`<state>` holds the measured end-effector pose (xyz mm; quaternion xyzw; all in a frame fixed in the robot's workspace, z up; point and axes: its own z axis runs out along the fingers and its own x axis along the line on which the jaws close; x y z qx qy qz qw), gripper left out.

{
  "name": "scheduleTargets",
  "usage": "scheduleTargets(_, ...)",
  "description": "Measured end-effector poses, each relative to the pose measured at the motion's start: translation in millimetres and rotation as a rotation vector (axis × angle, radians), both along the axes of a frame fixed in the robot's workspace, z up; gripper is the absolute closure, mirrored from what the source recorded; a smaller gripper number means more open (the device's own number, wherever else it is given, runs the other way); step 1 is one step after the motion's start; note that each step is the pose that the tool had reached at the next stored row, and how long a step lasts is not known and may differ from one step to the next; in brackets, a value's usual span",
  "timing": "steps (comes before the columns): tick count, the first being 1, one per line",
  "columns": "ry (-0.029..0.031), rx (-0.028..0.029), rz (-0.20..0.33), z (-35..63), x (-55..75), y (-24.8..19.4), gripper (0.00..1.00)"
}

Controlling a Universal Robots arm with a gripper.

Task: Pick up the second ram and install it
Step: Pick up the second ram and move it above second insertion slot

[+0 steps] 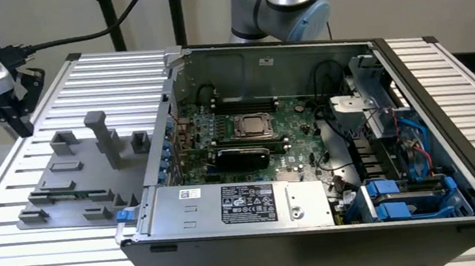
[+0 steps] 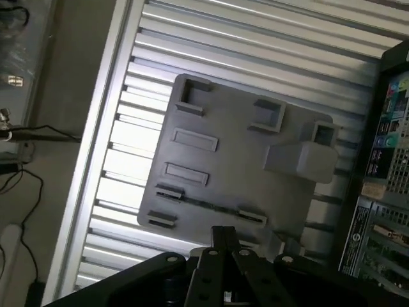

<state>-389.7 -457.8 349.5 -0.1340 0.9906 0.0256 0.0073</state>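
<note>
The second ram (image 1: 78,193) sat on edge in low clips of the grey fixture tray (image 1: 85,177), below and just ahead of the end effector (image 2: 222,231), which hung clear of it. From my seat the fingers looked closed on each other with nothing between them.

My worry was that closed state. Brought down like that, the fingers would land on the stick's thin top edge rather than straddle it, and could knock it over in its clips or press on its chips. A grasp off the stick's middle could also let it tilt.

Farther across the tray from the end effector stood a tall post (image 1: 102,136), close enough to the stick to foul a wide finger. Beyond the tray, on the same slatted surface (image 1: 23,258), lay the open computer case (image 1: 299,52), so its near wall stood between the stick and the motherboard (image 1: 293,118). Inside I saw the CPU socket (image 1: 254,125), a black block (image 1: 244,156) beside it, the power supply (image 1: 227,206) and, farthest off, loose cables (image 1: 413,149) that could snag.
</note>
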Motion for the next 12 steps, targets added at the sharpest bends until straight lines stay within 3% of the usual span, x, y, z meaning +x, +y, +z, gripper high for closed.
scheduleTargets(12, -0.0001, 0.0000, 0.235, -10.9, 0.0, 0.0, 1.00)
